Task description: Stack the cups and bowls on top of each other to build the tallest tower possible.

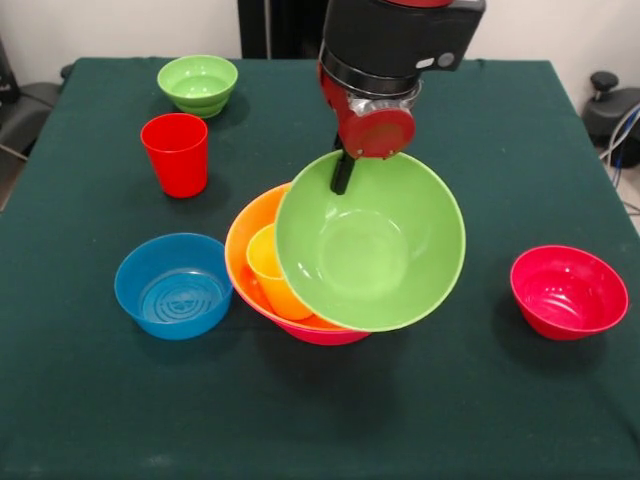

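1. The step in hand looks like adding the medium-large green bowl to the tower, which sits at the centre of the frame.
2. The hand comes down from the top centre and pinches the green bowl's upper rim; one dark finger shows inside the rim, so I judge it closed on that bowl.
3. The green bowl is tilted steeply, its opening turned toward the camera, and it overlaps the right part of the tower. Whether its lower edge rests on the pile or hangs just above it, I cannot tell.
4. The tower so far: the large orange bowl nested in a pink bowl, with a yellow-orange cup lying inside.
5. Loose on the table: a red cup and a small green bowl at upper left, a small blue bowl left of the tower, and a small red bowl at right.
6. The next move likely calls for levelling the green bowl, centring it over the pile, then releasing; let go at this tilt, it could slide off.
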{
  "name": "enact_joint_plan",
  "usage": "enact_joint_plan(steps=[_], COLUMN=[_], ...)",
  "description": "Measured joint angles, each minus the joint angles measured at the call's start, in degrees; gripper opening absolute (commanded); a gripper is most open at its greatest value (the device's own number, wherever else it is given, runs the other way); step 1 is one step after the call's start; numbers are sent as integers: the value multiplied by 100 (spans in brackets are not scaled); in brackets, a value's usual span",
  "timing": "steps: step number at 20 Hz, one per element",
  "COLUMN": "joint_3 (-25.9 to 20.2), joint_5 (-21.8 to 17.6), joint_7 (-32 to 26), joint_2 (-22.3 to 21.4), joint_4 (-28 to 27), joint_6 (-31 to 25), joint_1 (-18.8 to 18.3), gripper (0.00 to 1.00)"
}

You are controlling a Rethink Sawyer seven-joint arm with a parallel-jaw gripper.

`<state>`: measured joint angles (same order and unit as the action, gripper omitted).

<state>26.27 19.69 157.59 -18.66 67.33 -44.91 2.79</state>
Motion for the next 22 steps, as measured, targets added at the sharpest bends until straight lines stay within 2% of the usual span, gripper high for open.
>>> enact_joint_plan(steps=[9, 22], joint_3=[-495, -1171], joint_5=[-528, -1155], joint_7=[-170, -170], joint_2=[-269, -460], joint_4=[299, 438], joint_6=[334, 661], joint_1=[-460, -749], gripper=[0, 0])
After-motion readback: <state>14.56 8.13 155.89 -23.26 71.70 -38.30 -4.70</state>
